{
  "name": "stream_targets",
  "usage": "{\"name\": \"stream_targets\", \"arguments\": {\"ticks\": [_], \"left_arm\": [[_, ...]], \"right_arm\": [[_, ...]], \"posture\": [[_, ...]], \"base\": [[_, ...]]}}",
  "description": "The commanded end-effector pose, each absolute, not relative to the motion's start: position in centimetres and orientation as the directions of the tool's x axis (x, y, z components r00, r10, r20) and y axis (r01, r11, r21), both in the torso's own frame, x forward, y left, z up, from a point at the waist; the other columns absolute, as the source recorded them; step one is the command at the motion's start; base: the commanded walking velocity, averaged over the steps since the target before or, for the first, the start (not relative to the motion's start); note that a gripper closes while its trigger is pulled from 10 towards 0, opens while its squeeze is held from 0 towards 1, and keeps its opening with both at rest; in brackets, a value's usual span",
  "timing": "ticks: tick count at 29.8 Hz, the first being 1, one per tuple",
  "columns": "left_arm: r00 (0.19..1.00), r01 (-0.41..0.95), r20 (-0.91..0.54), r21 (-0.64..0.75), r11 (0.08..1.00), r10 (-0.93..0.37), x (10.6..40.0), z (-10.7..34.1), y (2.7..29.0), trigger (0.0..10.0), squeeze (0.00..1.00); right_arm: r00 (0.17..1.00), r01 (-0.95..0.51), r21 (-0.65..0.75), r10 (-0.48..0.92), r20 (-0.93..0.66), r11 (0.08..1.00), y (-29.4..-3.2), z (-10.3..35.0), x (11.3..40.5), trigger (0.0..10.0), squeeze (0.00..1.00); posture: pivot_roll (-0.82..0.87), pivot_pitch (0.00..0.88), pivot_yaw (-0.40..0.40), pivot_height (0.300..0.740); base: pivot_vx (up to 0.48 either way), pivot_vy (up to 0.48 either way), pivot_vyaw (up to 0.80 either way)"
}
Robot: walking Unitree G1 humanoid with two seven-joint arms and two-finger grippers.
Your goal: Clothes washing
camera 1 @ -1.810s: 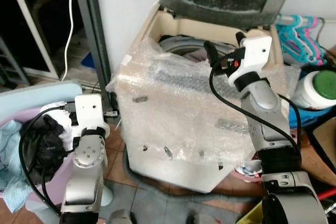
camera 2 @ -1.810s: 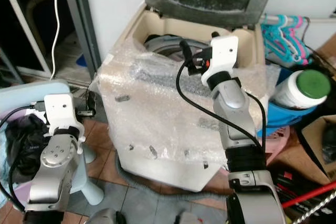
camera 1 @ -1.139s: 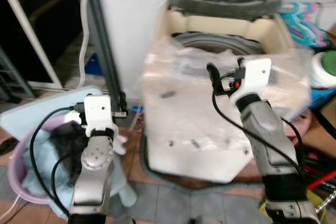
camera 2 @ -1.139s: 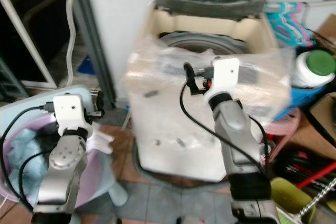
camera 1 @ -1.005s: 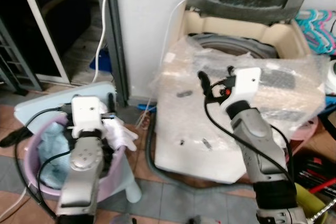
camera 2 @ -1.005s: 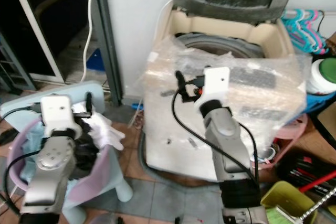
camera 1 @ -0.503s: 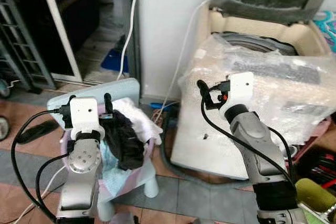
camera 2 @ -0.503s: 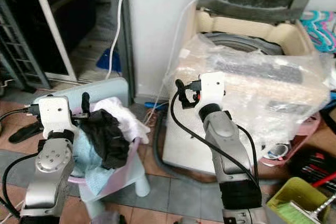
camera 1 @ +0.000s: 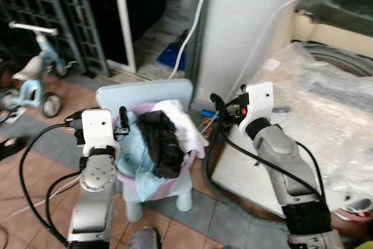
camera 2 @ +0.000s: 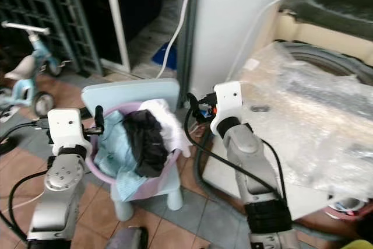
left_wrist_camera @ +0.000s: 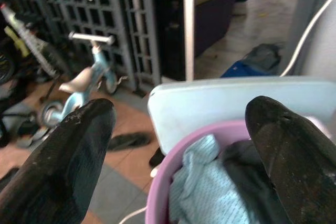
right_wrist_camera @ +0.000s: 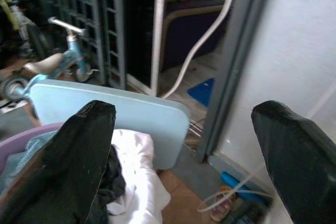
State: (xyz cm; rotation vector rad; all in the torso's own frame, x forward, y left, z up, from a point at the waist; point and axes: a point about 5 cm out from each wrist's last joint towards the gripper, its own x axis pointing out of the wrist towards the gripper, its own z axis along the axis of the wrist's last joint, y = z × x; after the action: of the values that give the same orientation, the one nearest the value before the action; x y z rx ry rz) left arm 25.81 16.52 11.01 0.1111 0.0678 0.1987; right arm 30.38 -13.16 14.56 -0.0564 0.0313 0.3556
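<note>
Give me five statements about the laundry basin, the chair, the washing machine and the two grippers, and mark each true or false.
1. The pink basin of clothes sits on a pale blue chair. True.
2. A black garment lies on top of the pile. True.
3. The left gripper is shut on the black garment. False: its fingers are spread wide, at the basin's near rim, holding nothing.
4. The washing machine is wrapped in bubble wrap. True.
5. The right gripper is reaching into the washing machine's drum. False: it is open in the air between chair and machine, facing the basin.
</note>
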Motion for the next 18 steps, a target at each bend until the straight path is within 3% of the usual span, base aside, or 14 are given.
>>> {"name": "stream_targets", "arguments": {"ticks": [1,18], "left_arm": [[0.973,-0.206,-0.075,0.125,0.970,0.217,25.6,10.8,16.8,10.0,0.00],[0.960,-0.230,-0.127,0.151,0.962,0.249,24.6,10.1,17.5,10.0,0.00]], "right_arm": [[0.926,-0.378,-0.066,0.376,-0.040,0.923,-12.8,14.8,30.5,10.0,0.00],[0.873,-0.477,-0.074,0.463,-0.151,0.876,-11.7,12.7,29.8,10.0,0.00]], "posture": [[0.01,0.000,-0.049,0.740],[0.03,0.000,-0.059,0.740]], "base": [[0.000,0.000,0.80],[0.000,0.000,0.80]]}}
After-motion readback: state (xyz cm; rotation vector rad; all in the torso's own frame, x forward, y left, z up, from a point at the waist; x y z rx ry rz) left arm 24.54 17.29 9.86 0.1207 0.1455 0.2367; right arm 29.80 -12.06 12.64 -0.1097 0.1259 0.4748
